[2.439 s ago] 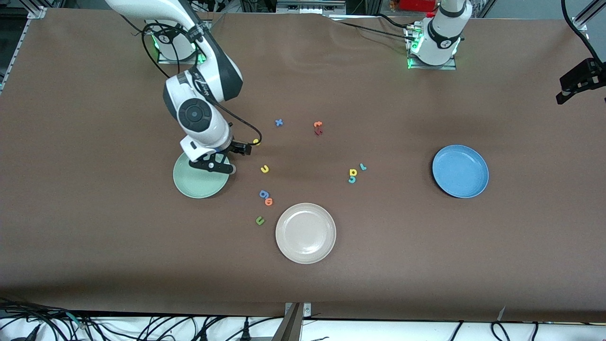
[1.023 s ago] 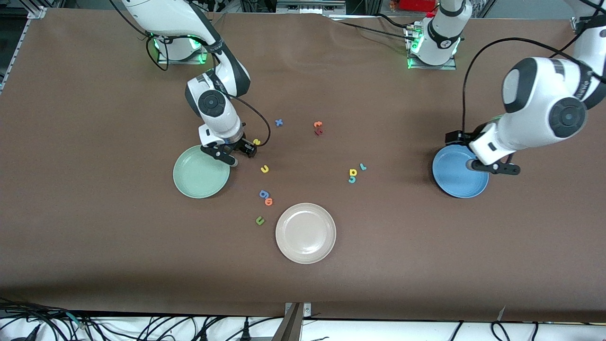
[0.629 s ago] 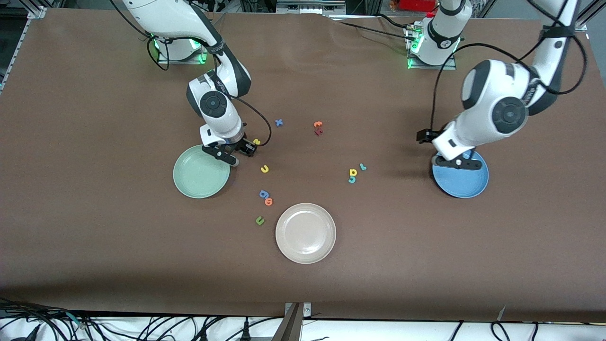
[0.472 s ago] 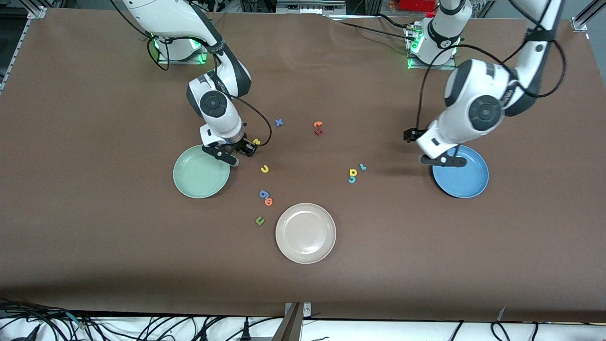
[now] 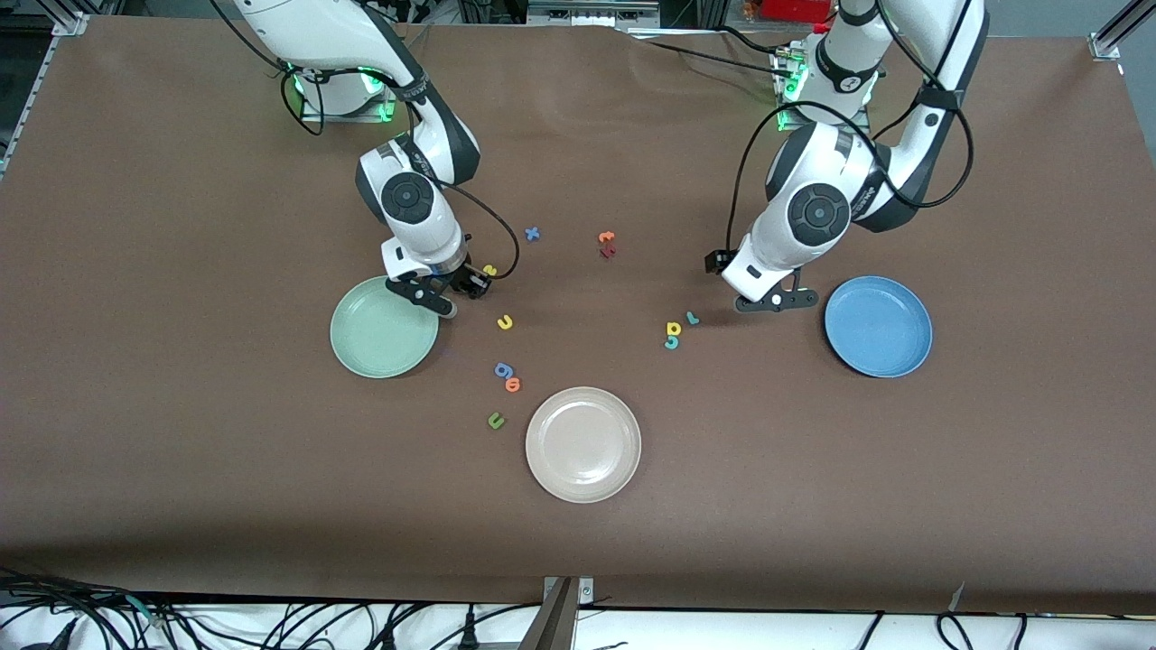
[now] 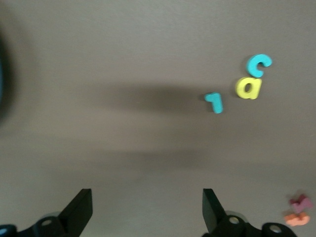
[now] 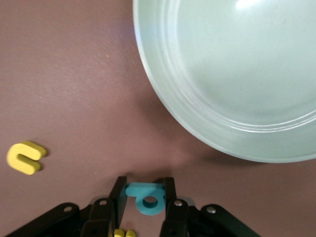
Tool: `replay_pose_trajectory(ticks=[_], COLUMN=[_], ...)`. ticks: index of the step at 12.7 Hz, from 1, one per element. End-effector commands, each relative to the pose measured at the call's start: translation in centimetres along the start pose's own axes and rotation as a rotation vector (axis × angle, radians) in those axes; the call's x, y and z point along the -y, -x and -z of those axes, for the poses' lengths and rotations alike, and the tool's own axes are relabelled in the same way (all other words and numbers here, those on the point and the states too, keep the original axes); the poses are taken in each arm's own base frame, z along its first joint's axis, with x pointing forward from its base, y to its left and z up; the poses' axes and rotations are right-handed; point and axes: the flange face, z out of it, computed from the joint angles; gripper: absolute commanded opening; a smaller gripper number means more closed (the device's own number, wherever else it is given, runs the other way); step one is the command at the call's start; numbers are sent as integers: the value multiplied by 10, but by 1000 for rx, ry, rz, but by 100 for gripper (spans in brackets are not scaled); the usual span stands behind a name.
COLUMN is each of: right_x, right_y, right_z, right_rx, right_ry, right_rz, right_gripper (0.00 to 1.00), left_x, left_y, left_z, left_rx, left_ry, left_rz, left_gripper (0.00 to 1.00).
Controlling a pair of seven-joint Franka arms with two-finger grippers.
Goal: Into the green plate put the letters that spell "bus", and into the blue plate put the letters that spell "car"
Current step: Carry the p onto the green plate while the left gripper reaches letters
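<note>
1. right gripper has its jaws pinched on the teal b, down at table level just off the green plate rim, left of centre in the front view.
2. So the plate's right beside it, short hop.
3. left gripper hangs wide open and empty, with the teal r, yellow a and teal c just to its lower left and the blue plate to its right.

Beige plate, blue x, orange t, blue g, orange o, green u

Brown table w/ green plate, blue plate, beige plate & scattered foam letters.
</note>
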Motion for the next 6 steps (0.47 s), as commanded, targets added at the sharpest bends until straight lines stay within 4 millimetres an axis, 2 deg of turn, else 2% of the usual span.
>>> replay_pose_trajectory(ticks=[1,3,5,6], right_x=[1,-19,-51,-61], right_y=[-38,-74,-105,-113], right_z=[53,67,56,47], right_rx=[8,19,27,38], right_ry=[75,115,133,139], right_rz=[72,142,193,190], right_gripper=[16,16,16,17], left_x=[-16,-28,-39,-43], left_y=[1,0,-1,-2], left_z=[-28,-40,-54,-59], left_rx=[-39,-90,-123,-131], left_ry=[57,80,97,103], left_rz=[65,120,150,189], left_gripper=[95,93,90,86])
